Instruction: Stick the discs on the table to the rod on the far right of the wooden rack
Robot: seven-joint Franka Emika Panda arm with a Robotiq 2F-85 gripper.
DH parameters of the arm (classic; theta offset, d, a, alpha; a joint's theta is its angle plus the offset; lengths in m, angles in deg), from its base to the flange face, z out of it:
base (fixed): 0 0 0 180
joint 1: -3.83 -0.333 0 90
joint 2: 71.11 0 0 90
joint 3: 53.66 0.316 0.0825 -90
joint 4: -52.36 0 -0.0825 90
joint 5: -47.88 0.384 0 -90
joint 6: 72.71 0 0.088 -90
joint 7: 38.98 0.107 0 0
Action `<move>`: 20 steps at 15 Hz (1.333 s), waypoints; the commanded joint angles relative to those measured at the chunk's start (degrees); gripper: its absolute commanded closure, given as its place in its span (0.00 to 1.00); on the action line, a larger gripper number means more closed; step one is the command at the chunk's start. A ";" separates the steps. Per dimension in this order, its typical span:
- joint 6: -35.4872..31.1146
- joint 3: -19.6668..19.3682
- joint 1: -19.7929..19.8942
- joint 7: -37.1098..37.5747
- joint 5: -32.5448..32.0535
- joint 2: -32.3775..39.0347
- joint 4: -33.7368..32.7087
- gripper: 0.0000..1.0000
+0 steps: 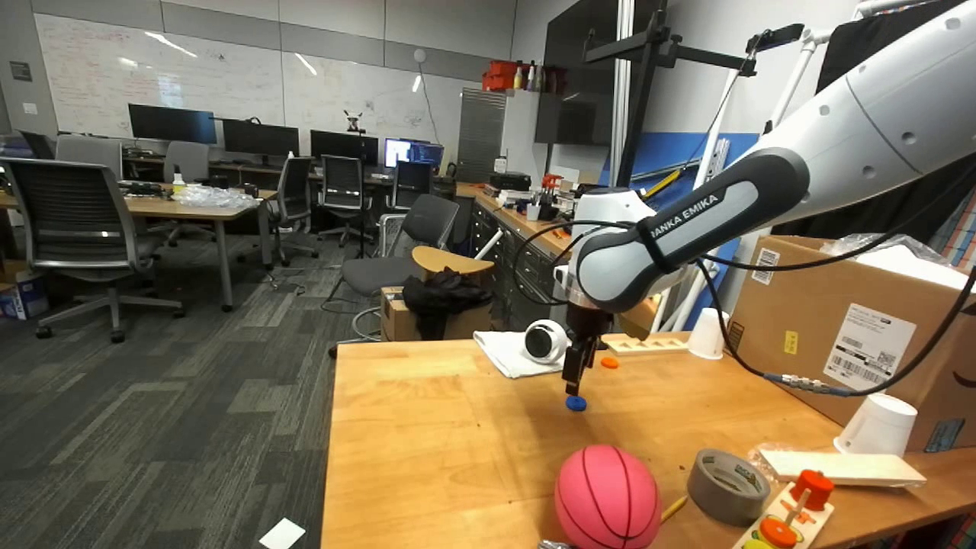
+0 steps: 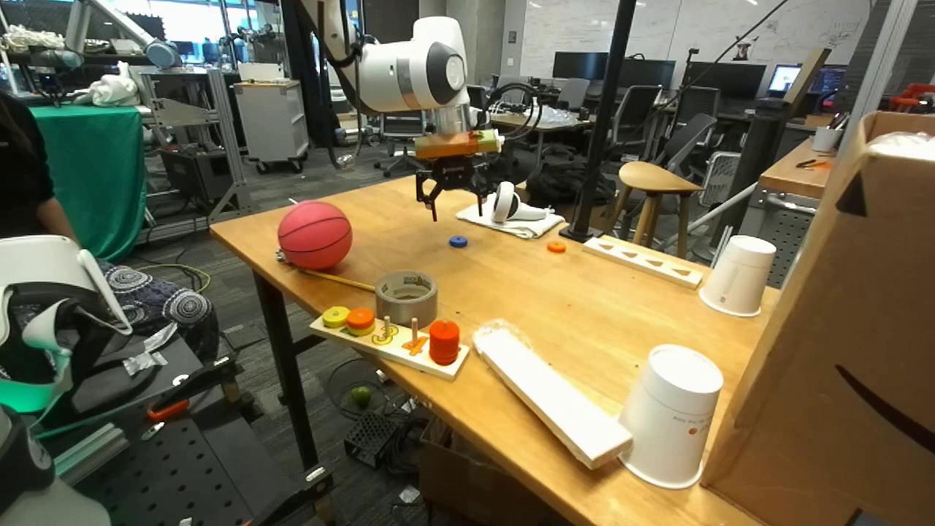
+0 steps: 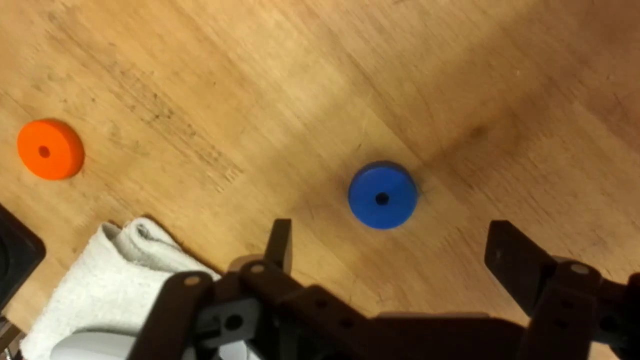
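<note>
The blue disc point(image 1: 576, 403) lies flat on the table point(image 1: 427, 435) and also shows in an exterior view point(image 2: 458, 241) and the wrist view point(image 3: 382, 195). The orange disc point(image 2: 556, 247) lies apart from it, at the left of the wrist view point(image 3: 50, 150). My gripper point(image 2: 457, 213) is open and empty, above the blue disc. In the wrist view its fingers point(image 3: 391, 230) stand apart to either side, slightly below the disc. The wooden rack point(image 2: 398, 355) is near the table edge, with yellow and orange pieces, two bare pegs and a red-orange stack at its right end.
A pink ball point(image 2: 315, 235), a pencil point(image 2: 340, 279) and grey tape point(image 2: 394, 310) are close to the rack. A white wrapped board point(image 2: 555, 398), white cups point(image 2: 668, 416) and a cardboard box point(image 1: 793, 305) line one side. A cloth point(image 3: 105, 290) with a white round object lies near the gripper.
</note>
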State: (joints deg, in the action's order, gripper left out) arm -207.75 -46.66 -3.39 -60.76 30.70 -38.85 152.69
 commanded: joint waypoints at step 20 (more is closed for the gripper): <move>-3.20 1.34 1.62 -1.59 3.36 7.24 -3.22 0.63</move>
State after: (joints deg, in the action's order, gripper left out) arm -209.82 -45.73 -2.00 -61.68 33.14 -33.23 151.04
